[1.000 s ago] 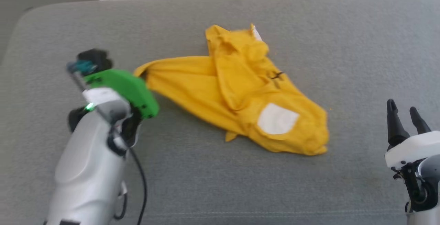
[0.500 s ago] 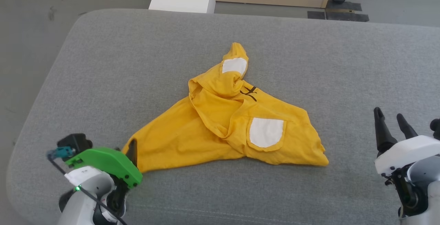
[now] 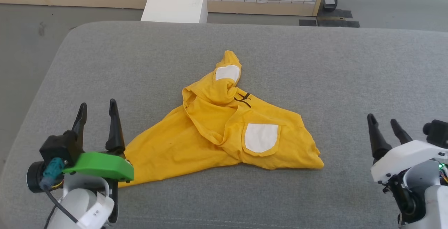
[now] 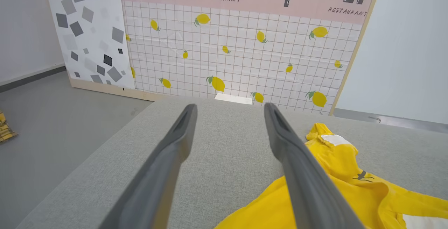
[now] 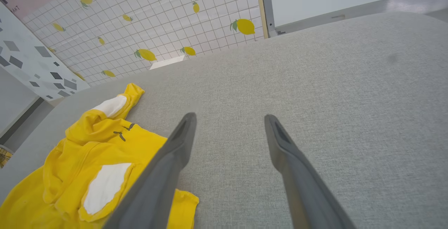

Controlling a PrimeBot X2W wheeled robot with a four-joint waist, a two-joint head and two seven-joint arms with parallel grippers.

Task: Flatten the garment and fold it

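My left fingers [image 3: 113,124] stand wide apart with nothing between them, pointing away from me over the grey fabric-covered surface [image 3: 315,64]. My right fingers [image 3: 375,136] are spread just as wide and hold nothing, off at the near right.

The bright yellow soft cotton T-shirt with white patches and short black stroke marks [image 3: 217,134] lies crumpled in a rough triangle near the middle of the surface. In the head view its near-left corner shows beside the base of my left fingers; in the left wrist view the yellow cloth [image 4: 315,194] shows on both sides of my right-hand finger, well below it. From there its longest edge runs along the near side toward my right arm, and a bunched sleeve with a white patch points away from me at the far tip. My right fingers are well apart from the shirt's right-hand corner, with bare grey between.

So the left arm is much the nearer. I judge the shirt is not yet flat: folds are heaped at its centre, and spreading it calls for a pull along that near edge.
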